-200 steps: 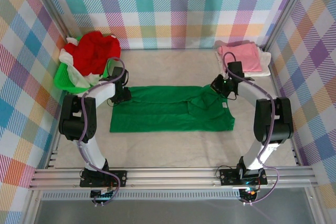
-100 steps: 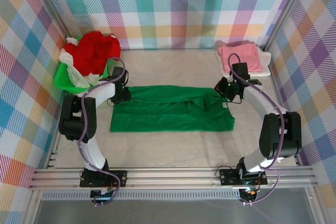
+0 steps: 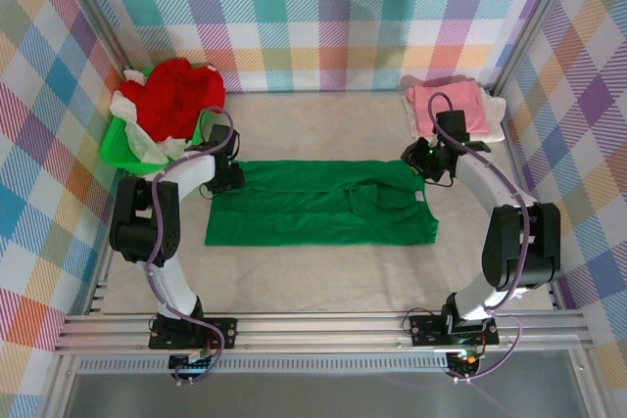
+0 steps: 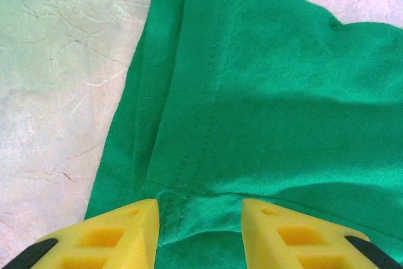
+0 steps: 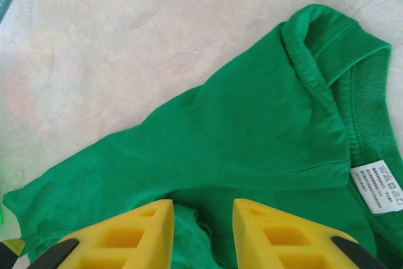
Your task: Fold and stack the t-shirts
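1. We open on a pale, crinkled tabletop (image 3: 323, 124), boxed in on three sides by pastel plaid walls (image 3: 323, 17), with a silver metal rail (image 3: 323, 330) along the near edge.
2. The green t-shirt (image 3: 294, 208) lies spread flat across the middle of the tabletop. Its long side runs from the left jaws to the right jaws.
3. The left jaws are down on the shirt's far left corner, at the end of the left arm (image 3: 162, 232).
   - In the wrist view the yellow pads (image 4: 101, 237) stand apart, not closed on anything.
   - A stitched hem and a small pucker of green cloth sit in the gap between them.
   - Bare tabletop shows just left of the pads.
4. The right jaws, on the right arm (image 3: 509, 232), sit at the shirt's far right corner.
   - Their yellow pads (image 5: 119, 237) are also parted, with a rumpled fold of green cloth rising between them.
   - Ahead and to the right of them we see the ribbed collar (image 5: 371, 118) and a white label (image 5: 378, 187) inside it.
5. Just inward of the right jaws, a sleeve (image 3: 377, 193) lies creased over the shirt's body.
6. Beyond the left jaws and to their left sits a lime-green basket (image 3: 116, 149), close by the arm. It is heaped with a red t-shirt (image 3: 176, 90) and a white t-shirt (image 3: 127, 110).
7. Just behind the right jaws, a folded pink t-shirt (image 3: 449, 105) rests on a white folded shirt (image 3: 495, 129). The pile is near the jaws but apart from them.
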`<act>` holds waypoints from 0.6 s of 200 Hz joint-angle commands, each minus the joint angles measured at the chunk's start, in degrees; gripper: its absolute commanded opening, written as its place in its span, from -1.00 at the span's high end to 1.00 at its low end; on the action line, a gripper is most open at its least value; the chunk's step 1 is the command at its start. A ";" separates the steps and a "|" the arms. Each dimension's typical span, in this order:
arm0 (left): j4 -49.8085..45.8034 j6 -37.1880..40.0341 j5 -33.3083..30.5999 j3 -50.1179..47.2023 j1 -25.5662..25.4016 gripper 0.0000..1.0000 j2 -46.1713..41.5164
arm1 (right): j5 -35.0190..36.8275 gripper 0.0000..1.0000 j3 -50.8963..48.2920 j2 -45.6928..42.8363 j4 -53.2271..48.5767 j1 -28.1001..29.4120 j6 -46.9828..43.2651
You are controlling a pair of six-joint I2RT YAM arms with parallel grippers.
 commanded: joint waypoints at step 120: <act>-1.40 0.20 1.26 -0.48 0.47 0.19 -1.11 | -10.02 0.22 -3.56 10.61 7.55 9.39 -0.28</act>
